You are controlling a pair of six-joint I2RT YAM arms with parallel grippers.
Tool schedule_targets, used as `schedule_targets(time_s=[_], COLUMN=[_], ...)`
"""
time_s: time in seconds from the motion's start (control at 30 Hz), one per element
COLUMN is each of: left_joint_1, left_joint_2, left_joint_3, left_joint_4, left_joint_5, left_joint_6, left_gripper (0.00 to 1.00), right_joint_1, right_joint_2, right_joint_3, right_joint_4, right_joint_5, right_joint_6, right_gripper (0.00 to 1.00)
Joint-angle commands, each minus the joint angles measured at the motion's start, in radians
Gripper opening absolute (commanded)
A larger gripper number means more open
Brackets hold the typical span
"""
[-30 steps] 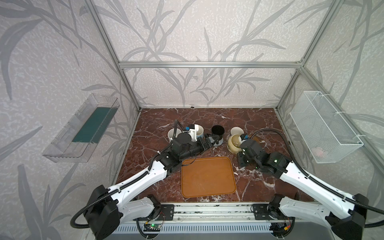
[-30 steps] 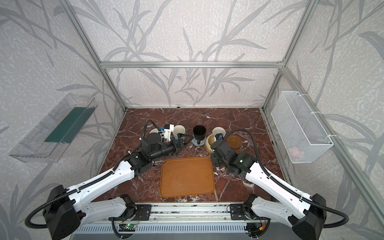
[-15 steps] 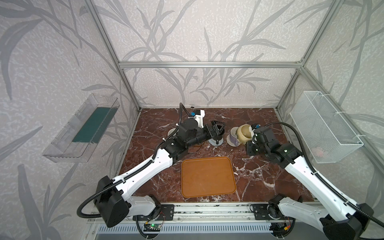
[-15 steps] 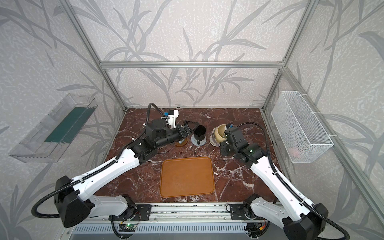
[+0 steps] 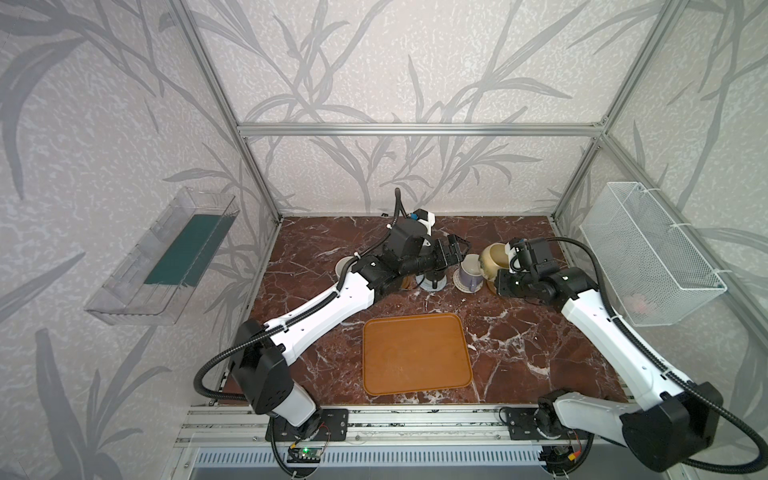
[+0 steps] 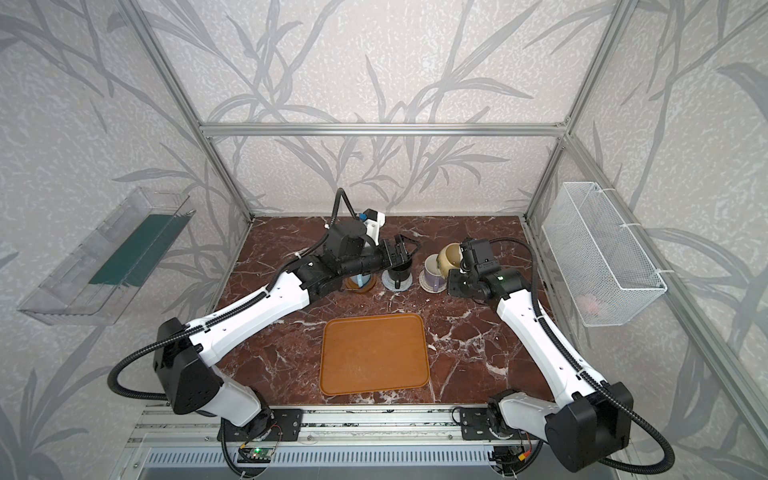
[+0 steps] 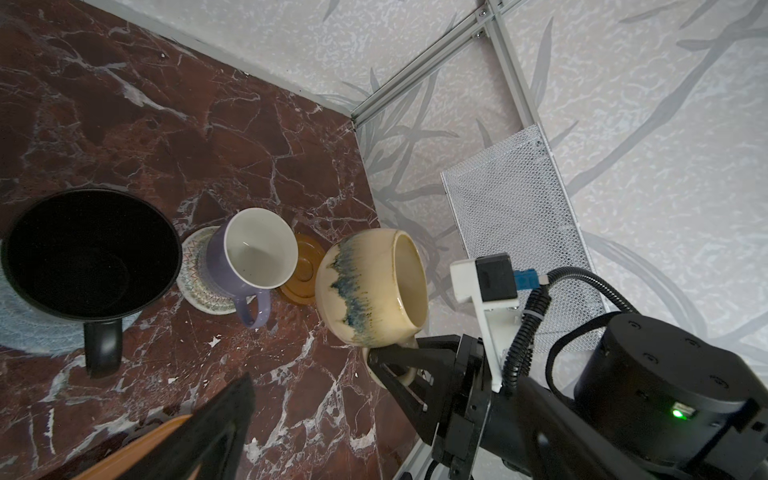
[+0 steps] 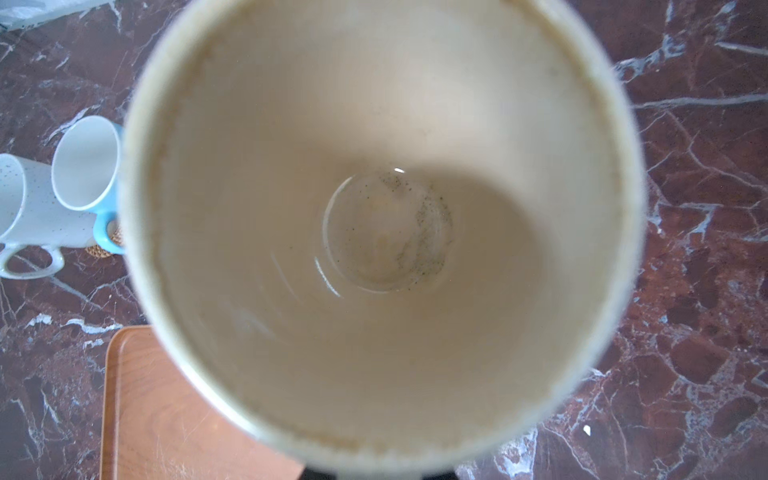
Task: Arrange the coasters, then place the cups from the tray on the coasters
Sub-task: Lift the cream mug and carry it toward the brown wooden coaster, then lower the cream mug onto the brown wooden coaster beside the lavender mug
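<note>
Pinching tilted cream mug point(image 7: 370, 286) in right claw point(image 7: 386, 363); left claw point(image 5: 459, 249) wide, empty. Could knock lavender mug point(image 7: 253, 253) while lowering onto brown coaster point(image 7: 307, 270).

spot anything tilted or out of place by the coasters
The cream-yellow mug is tipped nearly sideways, held by its handle in the right end effector, not yet seated on the bare brown coaster.

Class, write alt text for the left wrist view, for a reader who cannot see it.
The right gripper holds a tilted cream-yellow mug by its handle, near a brown coaster. A lavender mug stands on a cream woven coaster, a black mug on a grey-blue coaster.
</note>
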Motion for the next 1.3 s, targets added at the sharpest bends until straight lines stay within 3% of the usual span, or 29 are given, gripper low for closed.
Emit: schedule_targets(time_s=[0.0, 0.17, 0.63, 0.77, 0.93, 1.27], left_joint_1=[-0.004, -0.021, -0.039, -0.049, -0.052, -0.06], left_joint_2=[0.063, 0.201, 0.37, 0.43, 0.458, 0.48], left_joint_3=[0.087, 0.267, 0.402, 0.479, 0.491, 0.495], left_joint_4=[-0.051, -0.186, -0.199, -0.28, -0.283, -0.283], left_joint_5=[0.05, 0.103, 0.126, 0.162, 0.171, 0.152], left_joint_6=[0.044, 0.105, 0.122, 0.169, 0.172, 0.154], left_gripper=[0.99, 0.99, 0.99, 0.99, 0.99, 0.99], right_joint_1=[-0.043, -0.086, -0.193, -0.195, -0.198, -0.202], right_joint_2=[0.001, 0.045, 0.15, 0.173, 0.209, 0.285], right_joint_3=[0.065, 0.087, 0.068, 0.071, 0.064, 0.073], right_joint_4=[0.113, 0.112, 0.124, 0.121, 0.133, 0.114], right_joint_5=[-0.044, -0.051, -0.037, 0.005, 0.063, 0.069], right_joint_6=[-0.032, -0.059, -0.118, -0.118, -0.127, -0.137], right_gripper=[0.0, 0.0, 0.0, 0.0, 0.0, 0.0])
